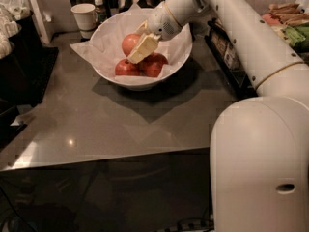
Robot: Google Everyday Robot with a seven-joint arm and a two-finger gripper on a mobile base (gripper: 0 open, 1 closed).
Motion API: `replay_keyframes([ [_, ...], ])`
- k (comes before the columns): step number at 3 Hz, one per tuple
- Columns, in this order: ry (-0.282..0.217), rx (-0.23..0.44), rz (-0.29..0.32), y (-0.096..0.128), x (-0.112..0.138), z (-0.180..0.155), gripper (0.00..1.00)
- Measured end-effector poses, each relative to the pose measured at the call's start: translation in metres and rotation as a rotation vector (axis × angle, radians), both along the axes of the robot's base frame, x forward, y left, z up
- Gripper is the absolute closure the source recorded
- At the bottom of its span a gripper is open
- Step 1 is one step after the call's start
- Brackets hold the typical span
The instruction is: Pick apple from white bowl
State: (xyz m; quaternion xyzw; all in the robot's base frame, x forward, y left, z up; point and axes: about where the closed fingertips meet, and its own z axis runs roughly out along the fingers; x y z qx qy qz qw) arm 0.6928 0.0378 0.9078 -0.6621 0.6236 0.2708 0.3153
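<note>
Grasping step, we judge — our gripper (140,45) sits in the white bowl (140,84) against the apple (128,41); whether its jaws pinch, we cannot tell. Next: a clean lift.

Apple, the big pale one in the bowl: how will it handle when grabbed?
Round and smooth-looking, so the apple may slip or roll from the pincer, which sits close by it inside the bowl. It looks firm and probably won't deform. It lies among darker apples on crinkled paper, so those may shift.
</note>
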Motion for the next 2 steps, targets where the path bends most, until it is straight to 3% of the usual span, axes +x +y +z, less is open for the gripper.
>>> replay_keyframes([
  [1, -0.083, 0.111, 0.018, -0.0213, -0.0247, 0.0463, 1.0],
  [2, -0.083, 0.112, 0.018, -0.0217, -0.0248, 0.0465, 1.0],
])
